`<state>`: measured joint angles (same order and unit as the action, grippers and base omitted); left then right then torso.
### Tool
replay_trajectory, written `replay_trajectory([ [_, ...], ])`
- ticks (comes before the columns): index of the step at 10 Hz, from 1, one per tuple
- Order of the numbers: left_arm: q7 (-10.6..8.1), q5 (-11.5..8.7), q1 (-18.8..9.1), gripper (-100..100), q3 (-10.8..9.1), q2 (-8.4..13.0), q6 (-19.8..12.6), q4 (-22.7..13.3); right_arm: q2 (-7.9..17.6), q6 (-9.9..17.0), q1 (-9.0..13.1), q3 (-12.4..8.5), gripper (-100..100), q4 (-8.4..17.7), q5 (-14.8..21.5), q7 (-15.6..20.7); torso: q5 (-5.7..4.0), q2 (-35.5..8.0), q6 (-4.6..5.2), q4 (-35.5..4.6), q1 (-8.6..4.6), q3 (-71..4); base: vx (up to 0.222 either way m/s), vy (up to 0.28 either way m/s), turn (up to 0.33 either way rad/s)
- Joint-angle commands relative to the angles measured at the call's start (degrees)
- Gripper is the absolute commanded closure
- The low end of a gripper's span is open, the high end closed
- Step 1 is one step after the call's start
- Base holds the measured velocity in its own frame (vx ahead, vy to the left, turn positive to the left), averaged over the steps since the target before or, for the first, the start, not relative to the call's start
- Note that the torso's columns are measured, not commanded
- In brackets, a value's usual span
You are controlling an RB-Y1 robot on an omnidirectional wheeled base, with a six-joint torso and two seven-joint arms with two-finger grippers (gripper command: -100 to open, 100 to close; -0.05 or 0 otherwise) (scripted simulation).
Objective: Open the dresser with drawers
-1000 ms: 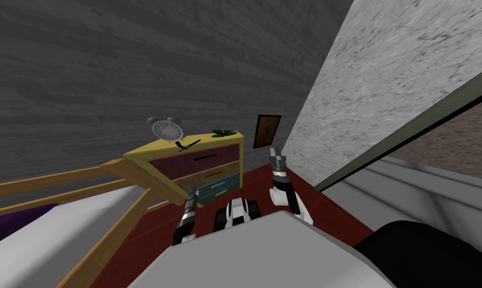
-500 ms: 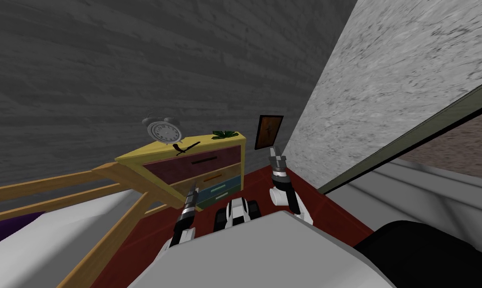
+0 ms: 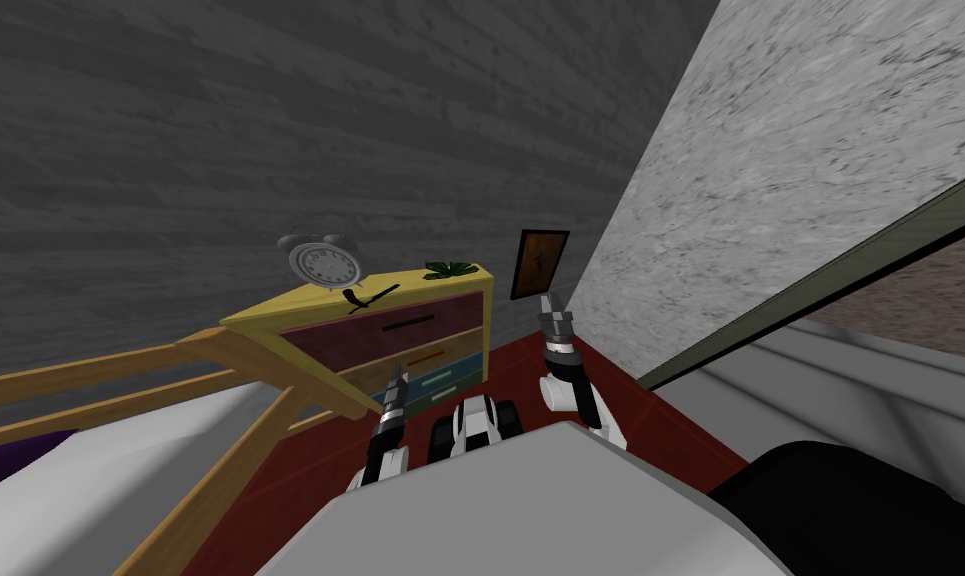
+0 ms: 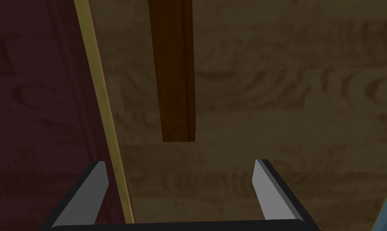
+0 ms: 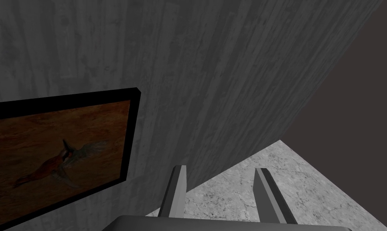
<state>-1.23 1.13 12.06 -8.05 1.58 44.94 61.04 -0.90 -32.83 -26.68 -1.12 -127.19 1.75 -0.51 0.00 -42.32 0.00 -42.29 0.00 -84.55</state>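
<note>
1. While the left gripper (image 4: 179, 161) points at the dresser (image 3: 410, 285), its fingers stand wide apart and grip nothing, presumably so they can straddle a handle.
2. Just ahead lies the tan drawer (image 4: 268, 100). Its brown handle (image 4: 174, 80) is not yet between the blades, and the maroon drawer (image 4: 36, 100) adjoins it across a yellow rail (image 4: 104, 120).
3. The right gripper (image 3: 548, 300) hangs raised, likely parked clear, with its fingers parted more narrowly and empty.
4. Farther off, the dresser stands beside the bed frame (image 3: 220, 345) against the grey wall (image 3: 270, 120). Its drawers look shut, and an alarm clock (image 3: 322, 265) sits on top.
5. Since a second ago, the left forearm has swung inward toward the drawers, while the right arm is unchanged.
</note>
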Motion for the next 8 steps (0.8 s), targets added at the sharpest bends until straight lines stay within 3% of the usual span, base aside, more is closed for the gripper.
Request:
replay_trajectory([
  [1, 0.00, 0.0, -0.3, -100, -0.10, -3.3, 0.1, -0.2, 0.0, 0.0, 0.0, 0.0, 0, 0.0, 0.0, 0.0, 0.00, 0.1, 0.00, 0.0, 0.01, 0.0, 0.000, 0.000, 0.000],
  [2, 0.01, 0.0, 0.0, -100, -0.01, -2.7, 0.2, -0.1, 0.0, 0.0, 0.0, 0.0, 0, 0.0, 0.0, 0.0, 0.00, 0.1, 0.00, 0.0, 0.01, -0.1, 0.000, 0.000, 0.000],
  [4, 0.06, -0.2, -1.4, -100, -0.27, -2.6, -2.4, 1.2, 0.0, 0.0, 0.0, 0.0, 0, 0.0, 0.0, 0.0, 0.01, 0.1, 0.00, 0.0, 0.03, -0.1, 0.050, 0.006, 0.009],
  [5, 0.01, -0.1, -1.1, -100, -0.24, -2.6, -1.5, 0.6, 0.0, 0.0, 0.0, 0.0, 0, 0.0, 0.0, 0.0, 0.01, 0.2, 0.00, 0.0, 0.02, -0.1, 0.032, 0.003, 0.000],
  [6, 0.02, 0.0, -0.1, 100, -0.03, -2.8, 0.0, 0.0, 0.0, 0.0, 0.0, 0.0, 0, 0.0, 0.0, 0.0, 0.00, 0.0, 0.00, 0.0, -0.01, 0.0, -0.032, 0.002, -0.010],
  [8, -0.19, 0.0, -0.4, 100, 0.06, -2.6, -1.5, 1.5, 0.0, 0.0, 0.0, 0.0, 0, 0.0, 0.0, 0.0, 0.05, 0.0, 0.02, 0.0, 0.05, 0.1, -0.055, -0.015, 0.012],
])
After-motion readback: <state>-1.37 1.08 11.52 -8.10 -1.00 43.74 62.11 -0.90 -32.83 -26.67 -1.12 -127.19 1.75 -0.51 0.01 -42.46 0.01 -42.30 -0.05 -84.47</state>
